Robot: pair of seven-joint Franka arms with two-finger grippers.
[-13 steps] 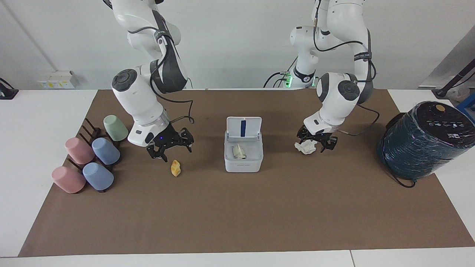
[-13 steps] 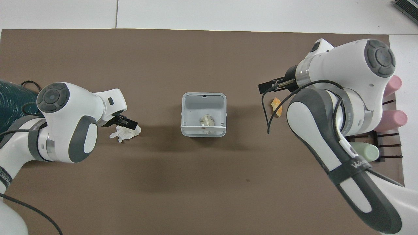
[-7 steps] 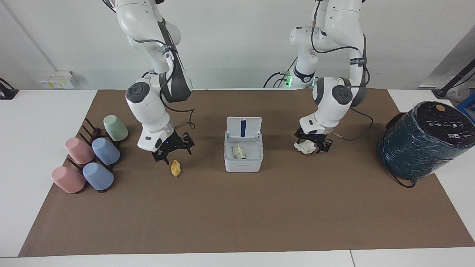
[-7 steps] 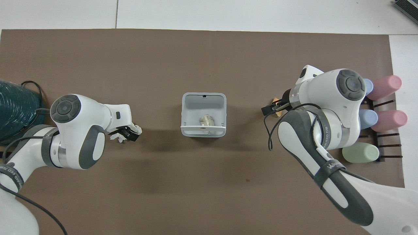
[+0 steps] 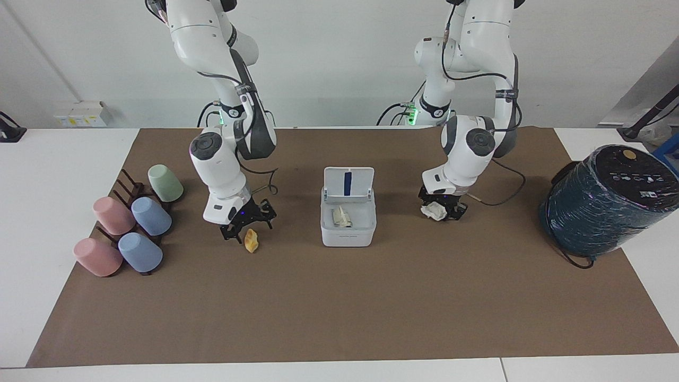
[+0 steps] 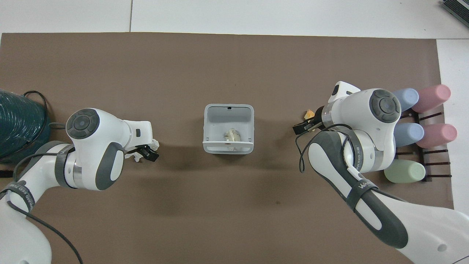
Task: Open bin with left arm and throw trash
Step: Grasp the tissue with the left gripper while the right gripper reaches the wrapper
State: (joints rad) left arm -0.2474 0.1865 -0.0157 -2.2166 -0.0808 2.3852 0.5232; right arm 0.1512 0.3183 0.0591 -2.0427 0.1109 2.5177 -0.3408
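bin (image 5: 347,218): sits at the centre of the brown mat in both views, lid (image 5: 348,183) swung up on its hinge toward the top of the facing view, so the opening step looks done and the mouth is clear for dropping.
wad in the bin (image 6: 232,134): one crumpled pale tissue lies on the bin floor, by my reading the first piece thrown away.
white wad (image 5: 434,211): centre-right of the facing view, on the mat between the bin and the teal roll; the left tool (image 5: 442,211) is down around it, fingers either side and partly drawn in. Whether they have a firm hold I cannot tell.
yellow lump (image 5: 251,240): centre-left of the facing view, on the mat between the bin and the cups; the right tool (image 5: 245,227) is just above and beside it with fingers spread wide, holding nothing.
why both arms are low: each seems placed to take the piece at its own end of the desk.
next move: I judge a lift and a carry over the open bin; the upright lid on the robots' side is the one thing to clear.
cups (image 5: 130,228): five pastel cups lie on a dark rack at the left edge of the facing view, close to the right arm's elbow.
teal roll (image 5: 607,200): large wrapped cylinder at the right edge, well apart from the left tool.
cable (image 5: 503,191): trails on the mat by the left arm, out of the path.
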